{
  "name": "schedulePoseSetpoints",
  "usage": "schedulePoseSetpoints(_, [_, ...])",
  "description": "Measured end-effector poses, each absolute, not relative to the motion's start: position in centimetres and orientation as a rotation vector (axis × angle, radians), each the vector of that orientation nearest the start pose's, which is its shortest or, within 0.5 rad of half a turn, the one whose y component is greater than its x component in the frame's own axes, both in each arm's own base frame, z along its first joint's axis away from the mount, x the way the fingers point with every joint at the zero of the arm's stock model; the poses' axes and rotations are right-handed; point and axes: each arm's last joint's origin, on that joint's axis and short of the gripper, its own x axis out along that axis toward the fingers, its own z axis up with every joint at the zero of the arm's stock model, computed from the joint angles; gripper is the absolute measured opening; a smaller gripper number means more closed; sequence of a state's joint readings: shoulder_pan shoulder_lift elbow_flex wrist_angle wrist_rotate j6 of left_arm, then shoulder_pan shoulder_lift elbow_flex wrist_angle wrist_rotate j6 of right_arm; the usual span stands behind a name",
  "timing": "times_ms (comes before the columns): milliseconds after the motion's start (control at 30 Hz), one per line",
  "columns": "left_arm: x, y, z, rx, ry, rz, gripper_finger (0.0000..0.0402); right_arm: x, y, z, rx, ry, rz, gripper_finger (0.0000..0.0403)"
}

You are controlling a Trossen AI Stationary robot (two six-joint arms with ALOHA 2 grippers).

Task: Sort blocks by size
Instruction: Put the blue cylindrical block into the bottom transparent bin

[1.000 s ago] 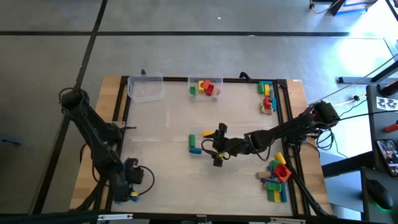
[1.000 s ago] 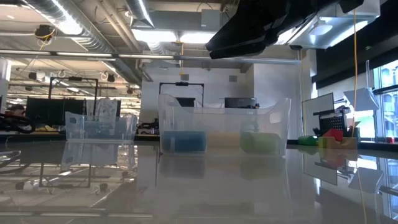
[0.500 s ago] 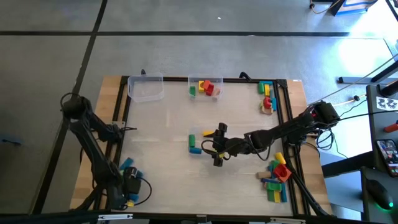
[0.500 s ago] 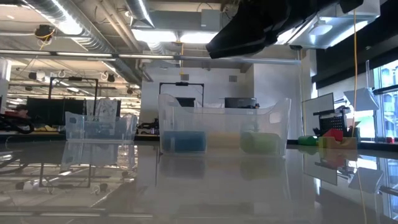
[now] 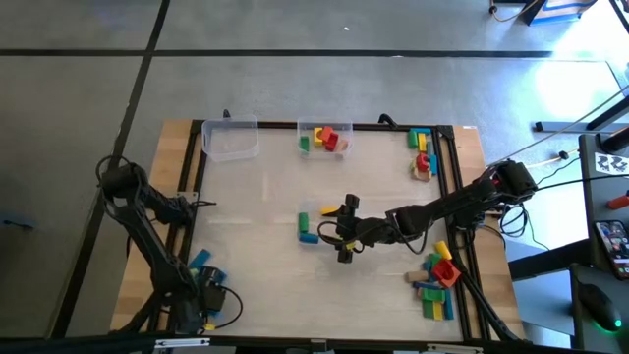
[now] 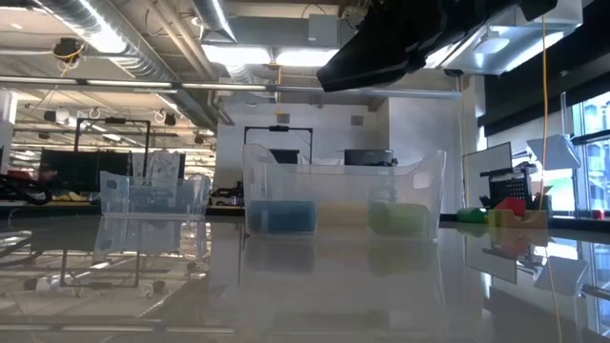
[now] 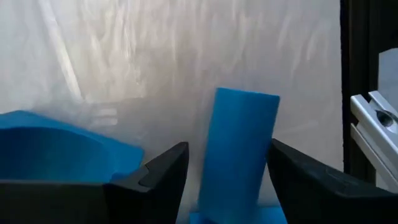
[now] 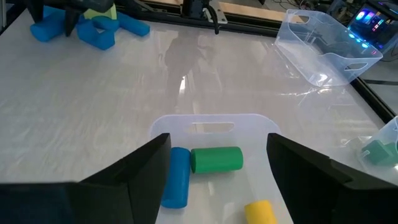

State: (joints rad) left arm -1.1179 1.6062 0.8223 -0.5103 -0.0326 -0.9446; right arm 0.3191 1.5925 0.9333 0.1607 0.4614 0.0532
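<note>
Left gripper (image 5: 208, 303) now pulled back toward near-left table corner, jaws straddling upright blue block (image 7: 239, 149), starting to close. Right gripper (image 8: 214, 180) unmoved, wide over centre tub (image 8: 208, 127) with cylinders.

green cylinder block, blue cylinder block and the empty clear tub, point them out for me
green cylinder block (image 8: 216, 159), right wrist view, middle of its rounded side
blue cylinder block (image 8: 176, 177), right wrist view, middle of its length
empty clear plastic tub (image 5: 230, 141), high view, its floor

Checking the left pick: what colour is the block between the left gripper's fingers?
Blue block; clearest in the left wrist view.
</note>
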Motion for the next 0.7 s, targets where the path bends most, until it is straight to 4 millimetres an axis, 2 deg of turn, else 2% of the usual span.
schedulePoseSetpoints(233, [12.6, -24.0, 14.3, 0.001, 1.386, -0.323, 0.0126, 32.5, 9.4, 22.0, -0.137, 0.457, -0.153, 0.0264])
schedulePoseSetpoints(533, [13.6, -23.4, 14.5, -0.015, 1.394, -0.344, 0.0123, 32.5, 9.4, 22.0, -0.136, 0.457, -0.153, 0.0264])
schedulePoseSetpoints(700, [14.7, -22.2, 15.9, -0.026, 1.326, -0.344, 0.0123, 32.5, 9.4, 22.0, -0.138, 0.461, -0.153, 0.0264])
